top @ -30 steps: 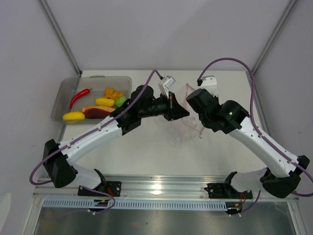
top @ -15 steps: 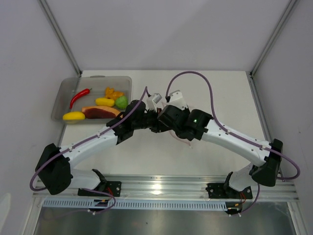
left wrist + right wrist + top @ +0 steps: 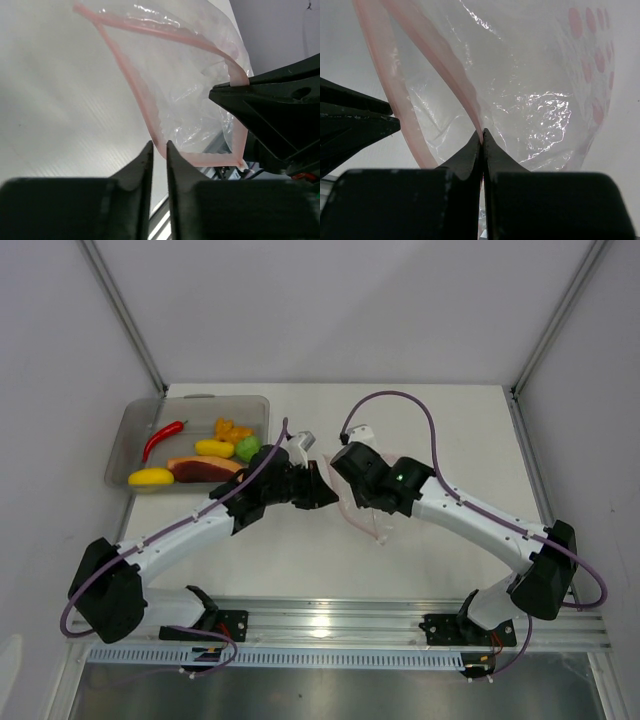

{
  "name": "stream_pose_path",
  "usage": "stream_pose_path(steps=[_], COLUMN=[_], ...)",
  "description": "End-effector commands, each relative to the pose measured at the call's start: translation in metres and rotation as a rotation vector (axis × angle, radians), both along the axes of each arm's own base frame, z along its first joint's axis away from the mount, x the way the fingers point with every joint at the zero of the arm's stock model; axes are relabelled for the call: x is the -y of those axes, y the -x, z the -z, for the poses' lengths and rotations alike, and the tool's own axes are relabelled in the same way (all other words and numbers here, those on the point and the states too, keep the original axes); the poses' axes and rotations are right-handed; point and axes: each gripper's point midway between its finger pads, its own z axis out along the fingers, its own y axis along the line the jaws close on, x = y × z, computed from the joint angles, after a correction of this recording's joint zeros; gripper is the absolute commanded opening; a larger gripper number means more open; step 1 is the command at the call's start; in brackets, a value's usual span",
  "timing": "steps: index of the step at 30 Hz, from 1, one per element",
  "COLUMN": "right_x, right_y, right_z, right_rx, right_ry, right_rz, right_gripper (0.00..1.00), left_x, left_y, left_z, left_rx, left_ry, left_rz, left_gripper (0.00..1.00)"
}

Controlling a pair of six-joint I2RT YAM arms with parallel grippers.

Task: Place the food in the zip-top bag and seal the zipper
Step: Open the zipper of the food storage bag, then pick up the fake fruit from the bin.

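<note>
- While the zip-top bag (image 3: 190,75) is held at mid-table (image 3: 300,560) between both arms, its mouth is seen gaping.
- The zipper (image 3: 127,75) is clamped by the right gripper (image 3: 481,132), fingers pressed tight together.
- The left gripper (image 3: 159,145) is seen slightly parted, the strip lying between its tips.
- The food (image 3: 200,455) is seen in the grey tray (image 3: 130,430), well apart from the bag.
</note>
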Motion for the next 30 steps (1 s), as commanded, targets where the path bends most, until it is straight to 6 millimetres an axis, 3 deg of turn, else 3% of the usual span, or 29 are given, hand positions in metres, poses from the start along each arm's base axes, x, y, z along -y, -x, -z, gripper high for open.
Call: stream_pose_path(steps=[1, 3, 5, 9, 15, 16, 17, 19, 21, 22, 24, 25, 30], right_x=[-0.013, -0.014, -0.015, -0.018, -0.022, -0.021, -0.021, -0.021, -0.021, -0.021, -0.021, -0.020, -0.014], right_y=[-0.007, -0.010, -0.011, -0.013, -0.014, -0.014, -0.014, -0.014, -0.014, -0.015, -0.015, -0.016, -0.017], right_z=[-0.014, -0.013, -0.011, -0.013, -0.016, -0.014, -0.013, -0.012, -0.011, -0.010, -0.009, -0.008, -0.007], right_rx=[0.007, 0.004, -0.004, 0.001, 0.000, -0.008, -0.010, -0.015, -0.016, -0.017, -0.019, -0.021, -0.027], right_ry=[-0.078, -0.089, -0.093, -0.111, -0.142, -0.137, -0.138, -0.144, -0.148, -0.147, -0.143, -0.138, -0.122], right_rz=[-0.022, -0.019, -0.021, -0.025, -0.013, -0.009, -0.007, -0.001, 0.005, 0.007, 0.004, 0.005, 0.013], right_gripper=[0.00, 0.00, 0.00, 0.00, 0.00, 0.00, 0.00, 0.00, 0.00, 0.00, 0.00, 0.00, 0.00], left_x=[-0.012, -0.018, -0.028, -0.051, -0.098, -0.104, -0.116, -0.124, -0.140, -0.155, -0.168, -0.183, -0.222], left_y=[-0.006, -0.009, -0.008, -0.012, -0.036, -0.040, -0.046, -0.053, -0.064, -0.074, -0.080, -0.093, -0.123], left_z=[-0.017, -0.026, -0.040, -0.068, -0.093, -0.104, -0.102, -0.111, -0.099, -0.107, -0.097, -0.091, -0.069], left_rx=[0.098, 0.151, 0.216, 0.329, 0.385, 0.387, 0.379, 0.378, 0.301, 0.277, 0.174, 0.131, -0.034], left_ry=[-0.006, 0.000, 0.003, -0.011, -0.118, -0.113, -0.142, -0.133, -0.142, -0.129, -0.133, -0.148, -0.166], left_rz=[-0.025, -0.049, -0.077, -0.169, -0.409, -0.456, -0.504, -0.535, -0.597, -0.659, -0.718, -0.777, -0.991], left_gripper=[0.22, 0.38, 0.47, 0.99, 0.99, 0.99, 1.00, 0.99, 0.99, 0.99, 0.99, 1.00, 1.00])
